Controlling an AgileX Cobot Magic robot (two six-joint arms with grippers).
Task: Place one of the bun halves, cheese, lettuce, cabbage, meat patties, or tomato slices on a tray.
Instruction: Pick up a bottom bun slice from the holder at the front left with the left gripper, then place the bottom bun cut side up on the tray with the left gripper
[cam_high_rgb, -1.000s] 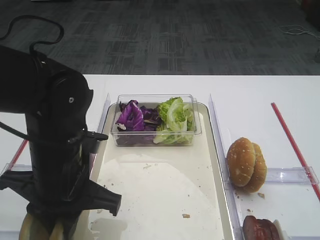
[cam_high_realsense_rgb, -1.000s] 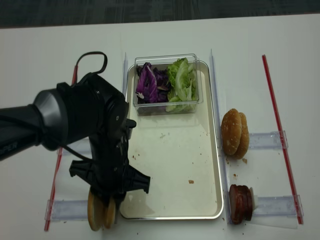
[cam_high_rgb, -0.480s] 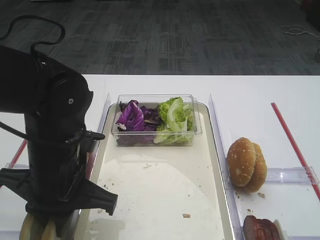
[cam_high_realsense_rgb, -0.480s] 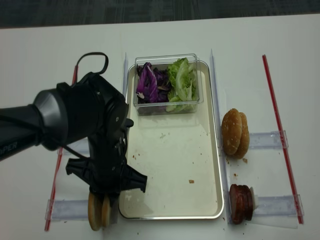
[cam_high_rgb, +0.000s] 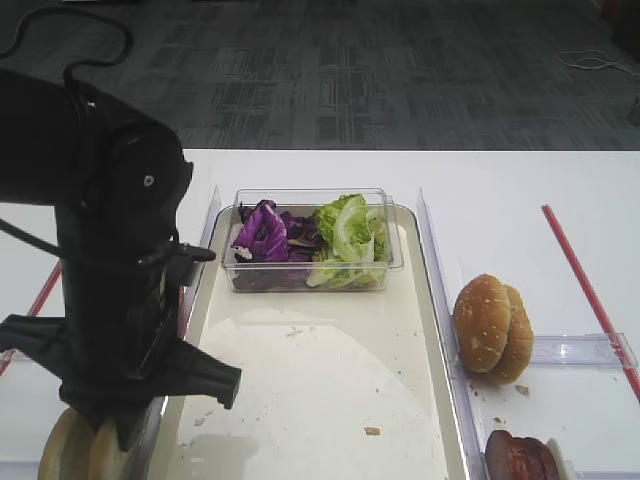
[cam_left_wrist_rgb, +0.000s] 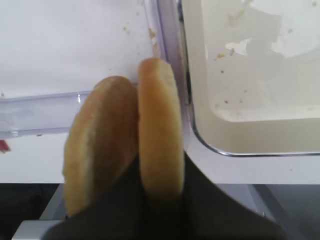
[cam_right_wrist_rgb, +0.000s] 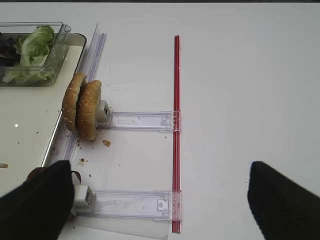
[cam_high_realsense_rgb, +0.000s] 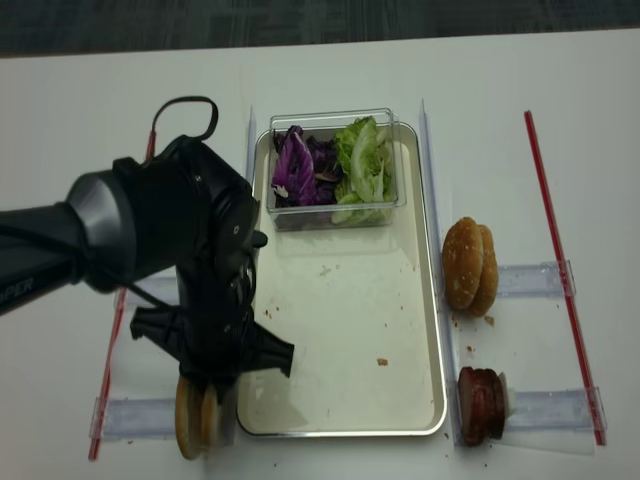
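Observation:
Two smooth tan bun halves (cam_left_wrist_rgb: 102, 145) stand on edge in a clear holder just left of the tray's (cam_left_wrist_rgb: 250, 75) near corner. My left gripper (cam_left_wrist_rgb: 160, 172) is shut on the right bun half (cam_left_wrist_rgb: 159, 125), nearest the tray rim. From above, the left arm (cam_high_realsense_rgb: 170, 250) hides the grip, with the bun halves (cam_high_realsense_rgb: 195, 420) showing below it. Lettuce (cam_high_realsense_rgb: 365, 160) and cabbage (cam_high_realsense_rgb: 295, 165) fill a clear box at the tray's far end. Meat patties (cam_high_realsense_rgb: 480, 405) stand right of the tray. My right gripper (cam_right_wrist_rgb: 160, 210) is open over bare table. Cheese and tomato slices are out of view.
Sesame-seeded buns (cam_high_realsense_rgb: 470, 265) stand on edge in a clear holder right of the tray (cam_high_realsense_rgb: 350, 330). Red strips (cam_high_realsense_rgb: 555, 250) and clear plastic rails (cam_right_wrist_rgb: 140, 120) lie on the white table on both sides. The tray floor carries only crumbs.
The left gripper's jaws have closed on the right bun half. The left arm has shifted slightly to the left and the two bun halves have come closer together.

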